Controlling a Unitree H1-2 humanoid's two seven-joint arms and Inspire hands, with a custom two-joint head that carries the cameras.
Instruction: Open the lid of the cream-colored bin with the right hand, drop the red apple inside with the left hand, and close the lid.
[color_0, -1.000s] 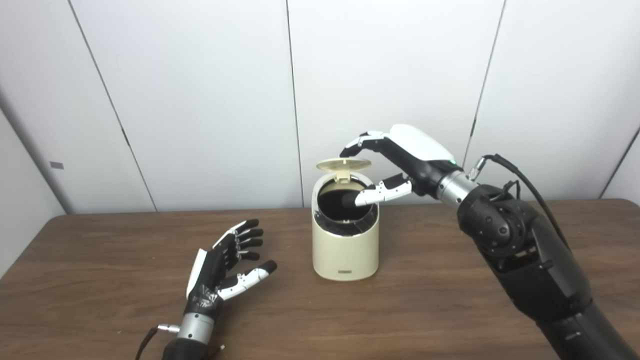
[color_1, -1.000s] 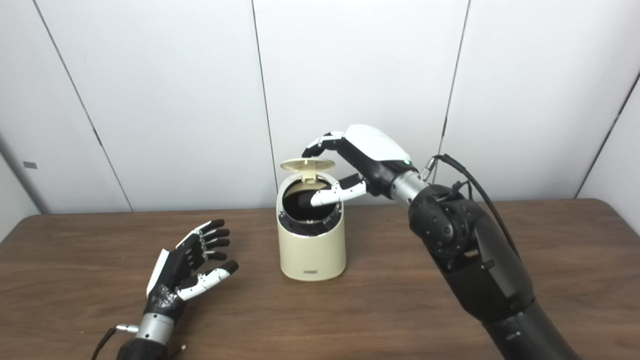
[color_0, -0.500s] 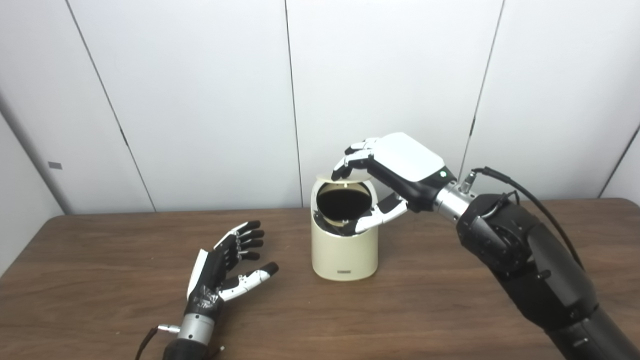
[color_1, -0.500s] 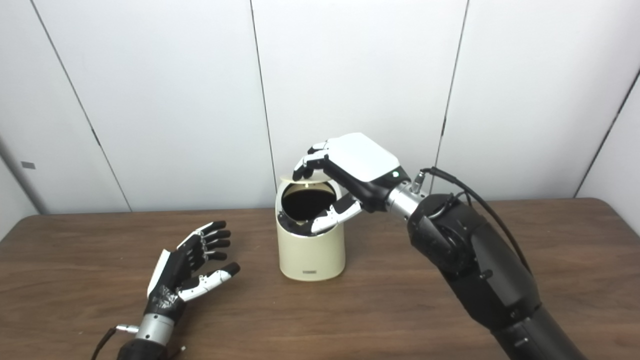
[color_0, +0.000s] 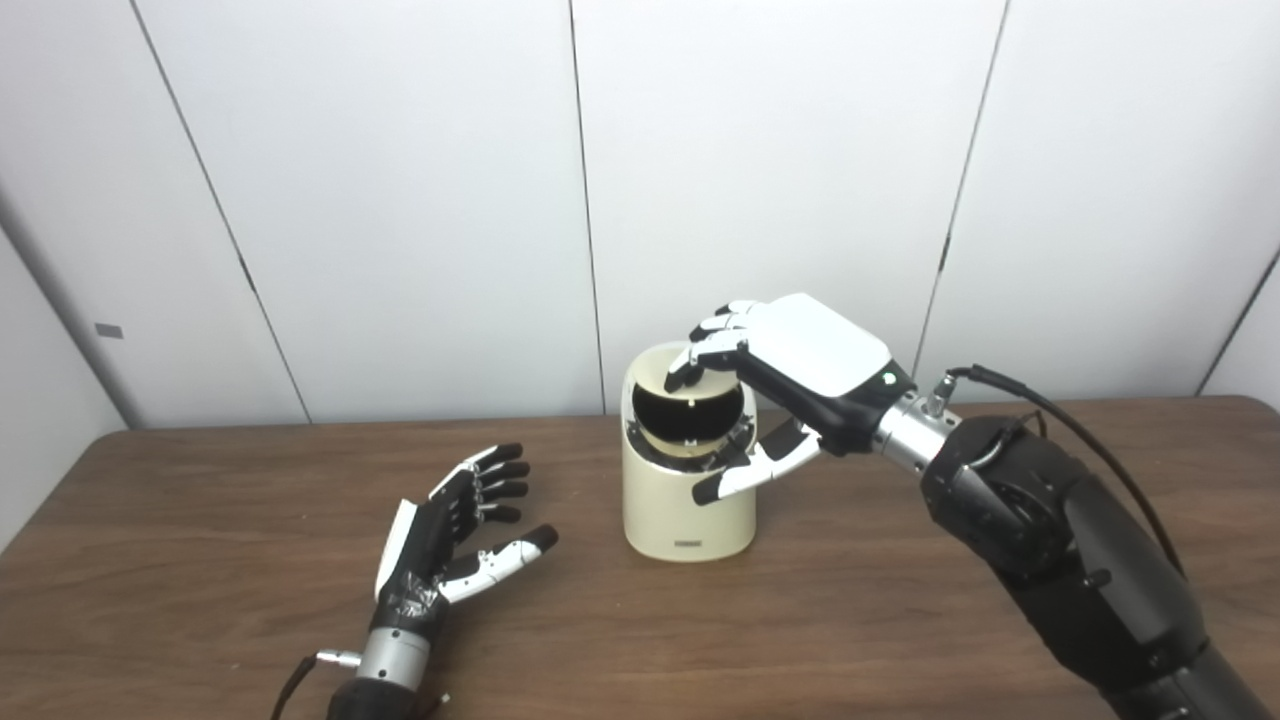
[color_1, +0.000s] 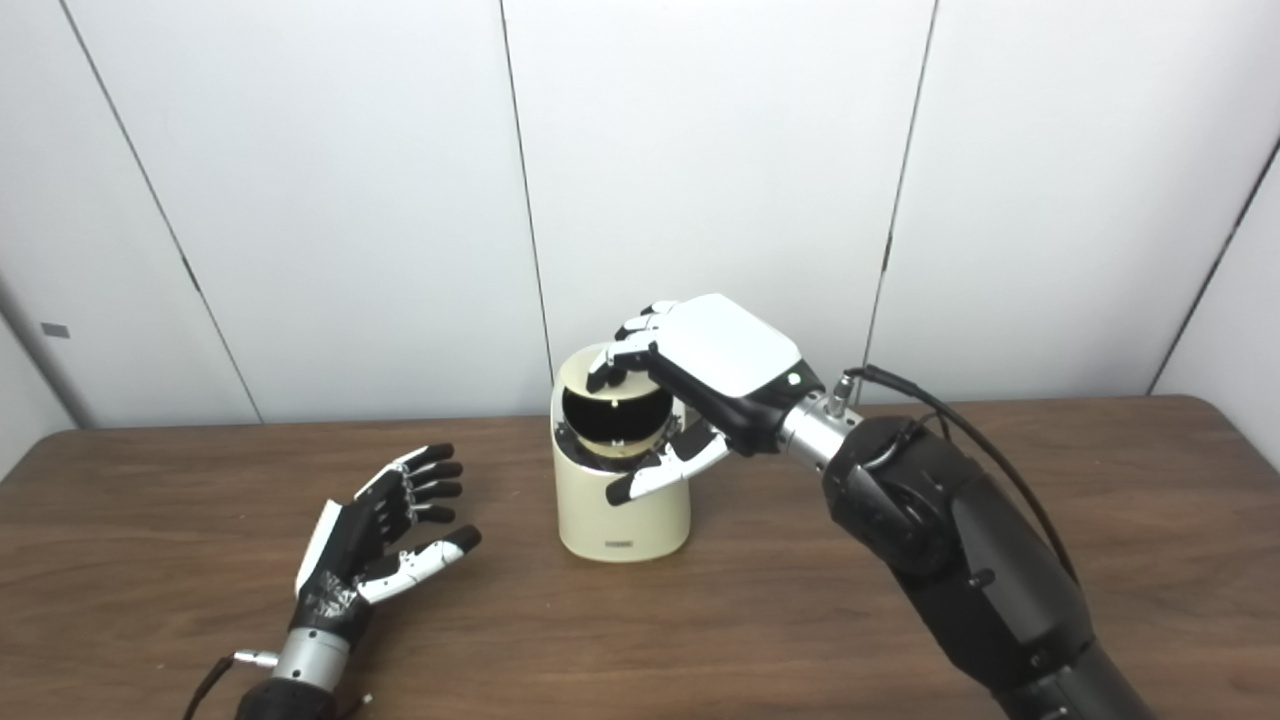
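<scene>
The cream-colored bin (color_0: 680, 505) stands on the table's middle. Its lid (color_0: 655, 372) is hinged at the back and tilted low over the mouth, with a dark gap showing under it. My right hand (color_0: 800, 350) is above the bin, fingers curled onto the lid's top and thumb spread in front of the bin wall; it holds nothing. My left hand (color_0: 450, 530) is held open and empty above the table left of the bin. No red apple shows in either view; the inside of the bin is dark.
The brown wooden table (color_0: 900, 620) runs across the view, with white wall panels behind it. A black cable (color_0: 1060, 400) loops off my right forearm. The bin also shows in the right eye view (color_1: 620, 515).
My right hand has come down and forward, pushing the lid from its raised, upward tilt down over the bin's mouth. Its thumb has moved from over the opening to in front of the bin. The left hand has stayed put.
</scene>
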